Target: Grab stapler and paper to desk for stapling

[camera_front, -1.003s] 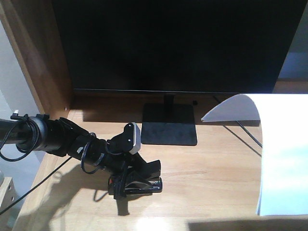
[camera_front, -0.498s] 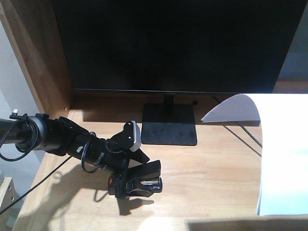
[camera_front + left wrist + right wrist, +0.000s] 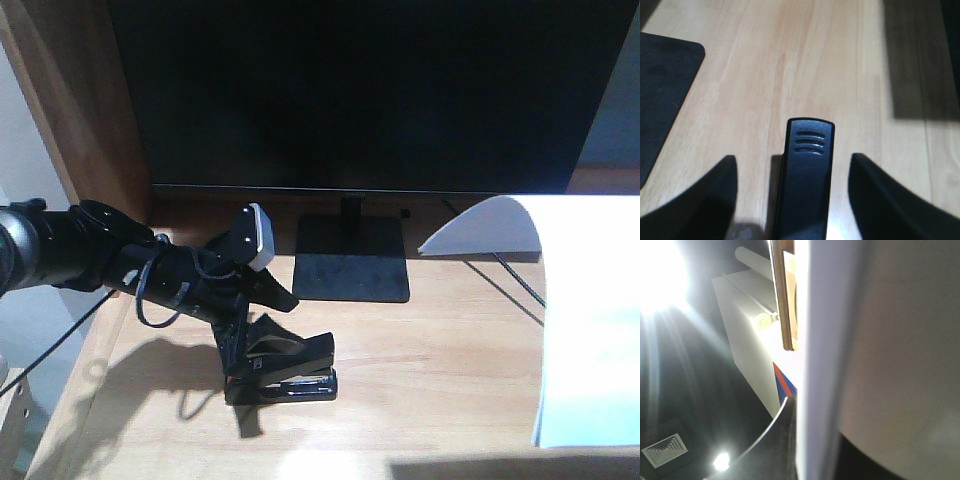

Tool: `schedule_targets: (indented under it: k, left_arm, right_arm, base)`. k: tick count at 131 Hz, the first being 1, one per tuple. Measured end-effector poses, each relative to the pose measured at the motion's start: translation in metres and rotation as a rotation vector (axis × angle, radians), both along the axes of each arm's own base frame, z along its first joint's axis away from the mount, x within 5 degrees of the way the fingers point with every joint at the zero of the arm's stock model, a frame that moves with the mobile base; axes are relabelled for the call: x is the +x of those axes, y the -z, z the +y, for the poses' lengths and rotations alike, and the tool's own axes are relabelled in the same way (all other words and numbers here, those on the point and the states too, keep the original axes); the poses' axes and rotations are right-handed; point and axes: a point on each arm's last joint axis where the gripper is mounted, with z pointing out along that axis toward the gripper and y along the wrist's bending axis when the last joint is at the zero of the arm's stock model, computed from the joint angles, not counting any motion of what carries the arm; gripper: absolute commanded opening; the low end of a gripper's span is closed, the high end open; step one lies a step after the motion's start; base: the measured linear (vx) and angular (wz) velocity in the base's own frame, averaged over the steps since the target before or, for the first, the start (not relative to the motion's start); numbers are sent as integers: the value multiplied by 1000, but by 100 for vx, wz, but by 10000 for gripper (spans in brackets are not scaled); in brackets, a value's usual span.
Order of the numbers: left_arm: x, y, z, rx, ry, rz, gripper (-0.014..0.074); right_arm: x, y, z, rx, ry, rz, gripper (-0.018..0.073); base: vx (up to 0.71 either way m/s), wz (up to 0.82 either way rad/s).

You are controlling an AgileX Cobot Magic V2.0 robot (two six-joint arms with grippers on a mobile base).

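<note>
While the left hand (image 3: 794, 157) hangs low over the desk (image 3: 440, 350), its two dark fingers (image 3: 702, 200) are spread wide, one on each side of the one black stapler (image 3: 305, 383). From the left wrist view, bare wood shows between each finger and the stapler, so the fingers are not touching it. The stapler lies on the desk near the left front, with its ribbed end pointing away from the wrist camera. Behind it stands one big black screen (image 3: 350, 90) on one flat black stand (image 3: 352, 262). The stand is near the stapler but not touching it. One thin black wire (image 3: 515, 278) runs across the wood on the right of the stand. One tall wooden wall (image 3: 70, 120) rises at the left edge of the desk. The white paper (image 3: 590, 330) is on the right side, well apart from the stapler. Its far corner curls up off the desk. It looks like one sheet, but there may be more, since the edge is too bright to count. From the right wrist view, the paper fills most of the picture, very close to the camera. Both dark fingers (image 3: 772, 440) of the right hand (image 3: 796, 407) show, pressed against the edge of the paper. One finger is on each side, so I can tell that this hand is squeezing the paper. Two lights (image 3: 657, 275) shine beyond it.
</note>
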Motion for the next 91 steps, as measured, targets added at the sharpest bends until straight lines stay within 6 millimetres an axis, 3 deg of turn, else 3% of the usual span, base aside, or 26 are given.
schedule_targets:
  k: [30, 56, 91]
  left_arm:
    - [-5, -16, 1, -17, 5, 6, 144]
    - [-9, -17, 1, -30, 33, 25, -7]
    - [-9, -17, 1, -32, 37, 28, -8]
  right_arm:
    - [0, 0, 0, 0, 0, 0, -6]
    - [0, 0, 0, 0, 0, 0, -6]
    - [0, 0, 0, 0, 0, 0, -6]
  base:
    - [0, 0]
    - [0, 0]
    - [0, 0]
